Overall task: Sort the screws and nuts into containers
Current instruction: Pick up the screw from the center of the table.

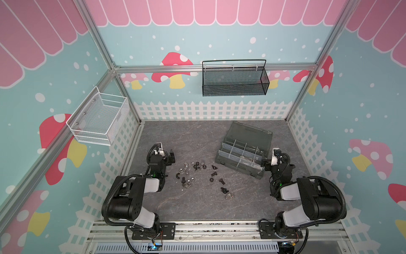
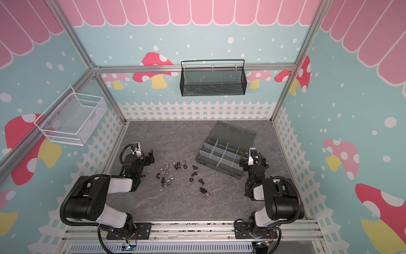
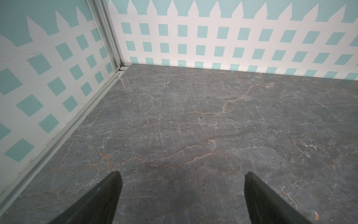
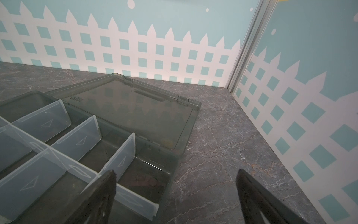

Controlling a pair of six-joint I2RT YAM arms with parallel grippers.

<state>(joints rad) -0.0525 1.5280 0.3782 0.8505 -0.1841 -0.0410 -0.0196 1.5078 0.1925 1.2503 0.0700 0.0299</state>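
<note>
Small black round-head screws [image 1: 221, 180], silver/black hex nuts [image 1: 188, 181] loose on grey marbled table [image 1: 197, 204], near dark grey translucent organizer-box containers [image 1: 232, 151]. Likely light, rigid, slippery: pinch across head or flats. Left gripper [image 3: 183, 175], right gripper [image 4: 176, 171] gaping, empty.

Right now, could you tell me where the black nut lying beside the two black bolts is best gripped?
Take the black nut across its outer flats, coming straight down from above. It seems to lie flat on the table, hole up, so only its thin rim can be pinched.
</note>
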